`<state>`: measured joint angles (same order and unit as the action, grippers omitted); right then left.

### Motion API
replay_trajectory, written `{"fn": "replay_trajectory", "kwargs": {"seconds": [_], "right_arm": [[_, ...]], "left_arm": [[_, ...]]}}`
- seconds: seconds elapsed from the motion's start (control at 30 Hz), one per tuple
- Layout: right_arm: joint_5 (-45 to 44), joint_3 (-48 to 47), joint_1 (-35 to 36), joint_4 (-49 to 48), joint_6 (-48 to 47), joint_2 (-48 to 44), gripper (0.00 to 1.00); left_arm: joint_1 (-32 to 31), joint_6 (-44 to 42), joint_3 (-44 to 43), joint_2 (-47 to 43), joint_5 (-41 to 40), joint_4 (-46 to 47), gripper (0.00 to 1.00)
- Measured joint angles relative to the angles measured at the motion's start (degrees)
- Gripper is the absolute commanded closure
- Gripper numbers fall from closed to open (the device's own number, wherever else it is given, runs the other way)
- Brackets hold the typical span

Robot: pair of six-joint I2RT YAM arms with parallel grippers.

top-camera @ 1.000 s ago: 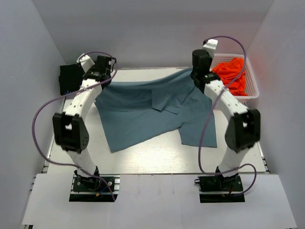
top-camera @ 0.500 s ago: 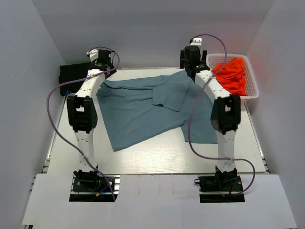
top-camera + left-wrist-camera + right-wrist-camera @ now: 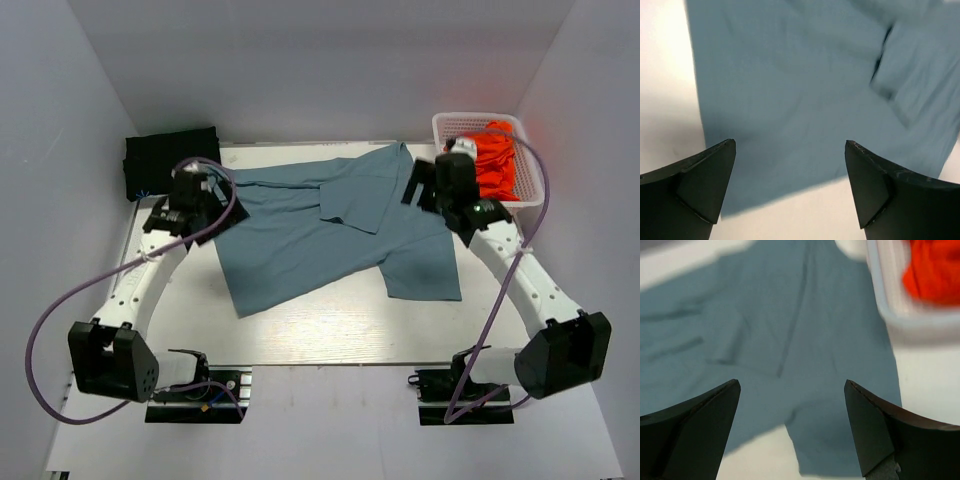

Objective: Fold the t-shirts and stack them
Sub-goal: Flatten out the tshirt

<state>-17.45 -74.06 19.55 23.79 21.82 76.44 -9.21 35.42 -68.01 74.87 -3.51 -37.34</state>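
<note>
Blue shirt (image 3: pixel 320 235) lies spread mid-table (image 3: pixel 330 335), with a flap folded in over its centre. Half a second ago both arms stood at its far corners; both have since drawn back nearward. Left gripper (image 3: pixel 790 144) is released and empty over the shirt's left part. Right gripper (image 3: pixel 791 383) is likewise released over its right part, beside the basket (image 3: pixel 445 122) of orange shirts (image 3: pixel 495 160). Black shirts (image 3: pixel 170 160) sit far left.

Blue t-shirt (image 3: pixel 790 90) runs off both wrist views' edges; orange shirts (image 3: pixel 935 270) v. blurred.
</note>
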Motion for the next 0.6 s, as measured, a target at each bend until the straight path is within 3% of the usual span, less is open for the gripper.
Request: {"fn": "replay_trajectory", "kwargs": {"seconds": [0.13, 0.27, 0.43, 0.6], "right_arm": [[-0.33, 13.97, -0.55, 4.48, 4.55, -4.68, 0.10], [-0.33, 23.30, -1.25, 9.22, 8.85, -7.48, 0.10], [0.90, 31.63, -2.47, 9.27, 11.98, -10.93, 0.10], [0.83, 32.72, -3.30, 8.79, 12.79, -8.94, 0.10]], "left_arm": [[-1.11, 0.87, 11.78, -3.58, 9.27, -2.82, 0.00], [-2.49, 1.97, 19.98, -6.82, 11.93, -7.43, 0.00], [-2.60, 3.45, 26.53, -12.11, 12.31, -10.69, 0.00], [-3.17, 4.70, 31.34, -12.74, 13.86, -10.01, 0.00]]}}
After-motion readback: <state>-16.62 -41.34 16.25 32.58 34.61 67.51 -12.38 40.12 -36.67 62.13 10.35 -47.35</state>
